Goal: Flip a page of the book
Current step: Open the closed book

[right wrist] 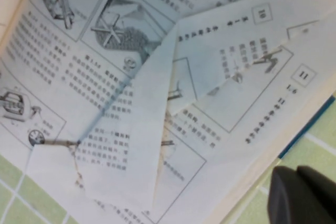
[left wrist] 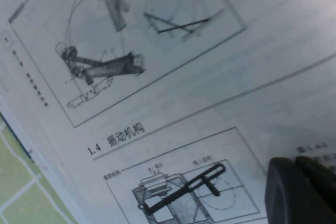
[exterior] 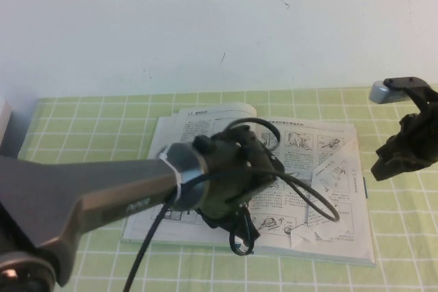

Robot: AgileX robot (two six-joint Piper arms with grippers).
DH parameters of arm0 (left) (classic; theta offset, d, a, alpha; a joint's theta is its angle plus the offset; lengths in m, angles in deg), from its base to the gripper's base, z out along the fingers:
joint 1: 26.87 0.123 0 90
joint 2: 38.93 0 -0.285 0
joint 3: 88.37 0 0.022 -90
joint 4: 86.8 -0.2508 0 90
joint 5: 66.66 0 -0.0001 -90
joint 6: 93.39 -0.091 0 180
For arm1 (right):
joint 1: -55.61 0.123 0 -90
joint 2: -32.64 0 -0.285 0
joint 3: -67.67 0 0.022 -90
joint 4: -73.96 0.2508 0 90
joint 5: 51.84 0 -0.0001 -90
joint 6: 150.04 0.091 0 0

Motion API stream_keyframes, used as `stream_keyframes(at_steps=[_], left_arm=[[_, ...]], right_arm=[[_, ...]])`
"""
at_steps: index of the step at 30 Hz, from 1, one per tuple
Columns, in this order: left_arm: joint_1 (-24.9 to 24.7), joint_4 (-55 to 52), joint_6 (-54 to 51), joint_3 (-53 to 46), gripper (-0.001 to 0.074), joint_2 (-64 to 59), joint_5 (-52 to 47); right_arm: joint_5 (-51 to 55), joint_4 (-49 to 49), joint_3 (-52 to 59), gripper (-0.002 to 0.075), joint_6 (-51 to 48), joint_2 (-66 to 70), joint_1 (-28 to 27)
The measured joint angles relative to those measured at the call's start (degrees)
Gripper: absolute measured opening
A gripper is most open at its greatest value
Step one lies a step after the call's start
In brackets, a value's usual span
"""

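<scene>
The book [exterior: 205, 128] lies open on the tabletop [exterior: 89, 121], which is covered with a green checked cloth with white lines. Its white pages show small black print and framed drawings. The left arm reaches over the middle of the book, and the left claw [exterior: 236, 227] hangs low over the near part of the open pages; from the high view it hides much of the left page. In the left wrist view only the dark tips of this claw [left wrist: 302, 190] show at the corner, lying close side by side just above a printed drawing, so they seem pressed together with nothing between them. On the right side of the book, the page [exterior: 328, 182] is bent and folded over itself, with its corner creased. The right claw [exterior: 404, 145] hangs above the tabletop just beside the right edge of the book, apart from the paper, pressed together and holding nothing. A black cable [exterior: 315, 193] loops over the right page.
</scene>
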Motion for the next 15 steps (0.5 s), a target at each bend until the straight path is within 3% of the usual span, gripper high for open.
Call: stream_keyframes(at_steps=[8,15], left_arm=[[10.3,14.8,-9.0,0.0,-0.0002,0.0,3.5],[13.3,19.8,-13.2,-2.5,-0.0002,3.9,9.5]], right_arm=[[-3.9,-0.6,5.9,-0.0002,0.8,-12.0,0.0],[-12.4,-0.5,17.7,-0.0002,-1.5,-28.4,0.0]])
